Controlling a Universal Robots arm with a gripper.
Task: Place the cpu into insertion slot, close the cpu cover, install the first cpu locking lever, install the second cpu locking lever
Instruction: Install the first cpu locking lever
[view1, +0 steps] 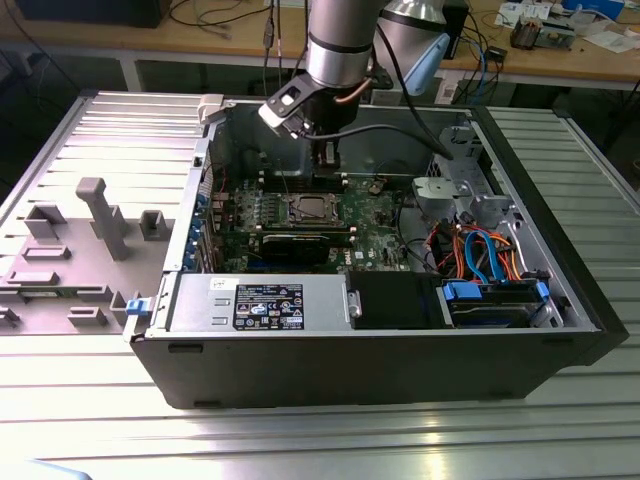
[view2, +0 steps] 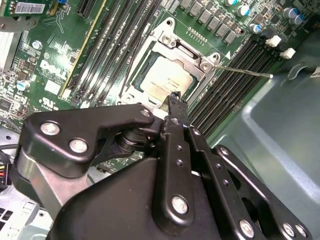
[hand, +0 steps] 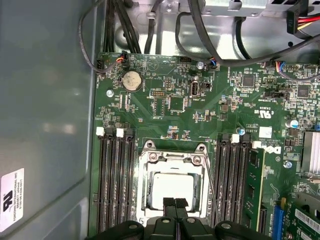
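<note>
The exterior view looks down at an angle from in front of the open computer case (view1: 380, 330) on the slatted metal worktop (view1: 90, 140), far enough back to take in the whole chassis and the arm above it. Both wrist views ride close over the motherboard (hand: 200, 110) — the first wrist view faces straight down, the second wrist view slants past the end effector (view2: 174, 96). All three share the cpu (hand: 172, 186) in its insertion slot (hand: 145, 187) and the flanking memory slots (hand: 115, 180).
</note>
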